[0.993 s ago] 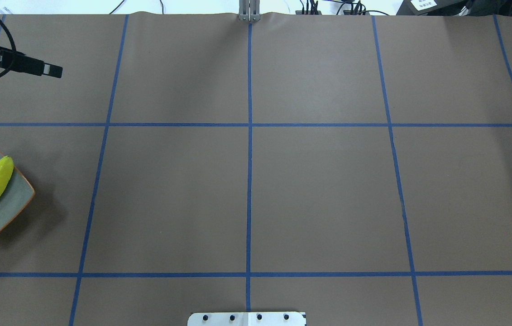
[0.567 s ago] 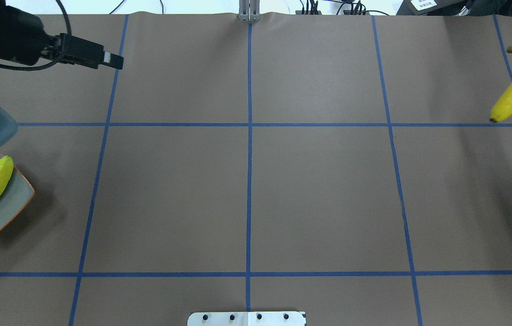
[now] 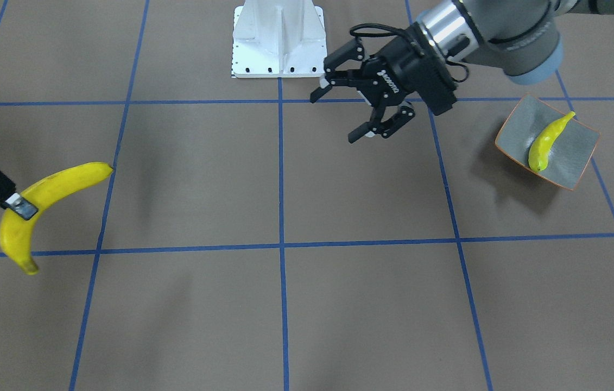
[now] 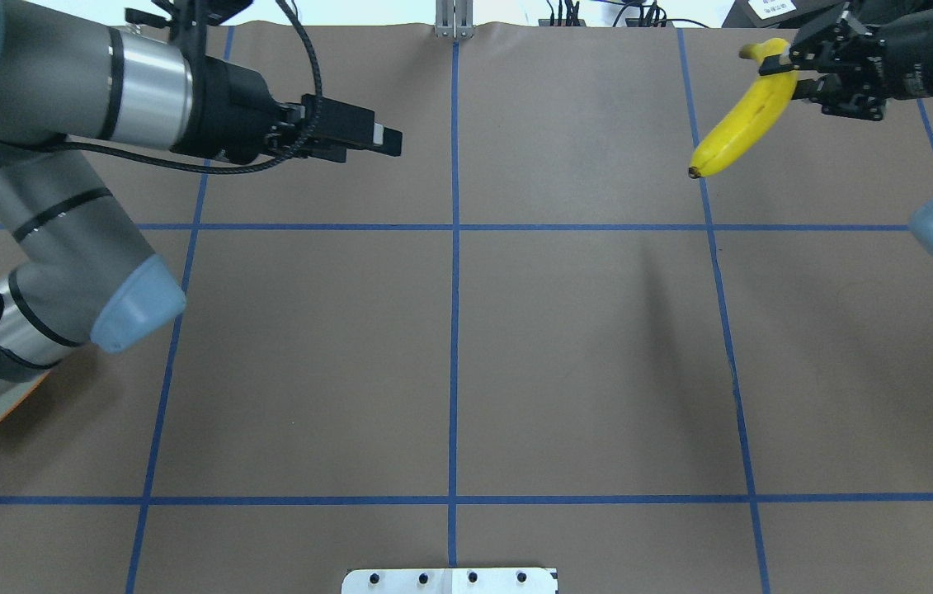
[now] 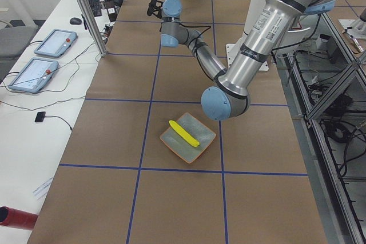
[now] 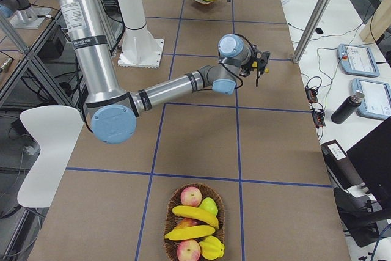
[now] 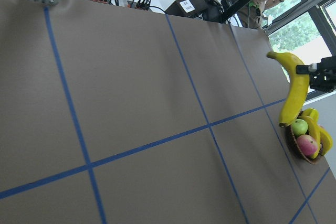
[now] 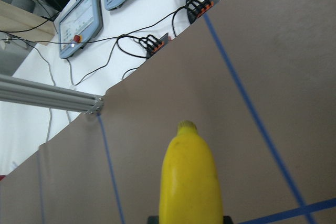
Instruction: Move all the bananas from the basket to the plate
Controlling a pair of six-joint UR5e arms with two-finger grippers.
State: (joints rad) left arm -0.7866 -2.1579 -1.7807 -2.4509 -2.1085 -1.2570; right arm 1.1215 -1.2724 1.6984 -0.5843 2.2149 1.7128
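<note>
Handling notes on the big banana [image 4: 737, 120] that I've got in the air over the far right part of the table [image 4: 466, 355]. It looks smooth and glossy, so I'd guess it's slick. It's firm enough to carry but it will bruise or dent if I squeeze hard, and it's curved, so it wants to pivot.

The right gripper [image 4: 781, 66] is clamped across it up near the stem end, and the long end hangs down and out. A grab nearer the middle would swing less. I can't really tell how much pad is actually on the skin; the wrist cam only shows yellow.

The left gripper [image 3: 336, 115] has its jaws spread wide and is holding nothing. It hangs above the table's middle, apart from everything.

One smaller banana [image 3: 545, 142] lies diagonally in the plate [image 3: 575, 157] on my left side. Two more bananas [image 6: 194, 216] sit in the basket [image 6: 168, 241] with the other fruit.
</note>
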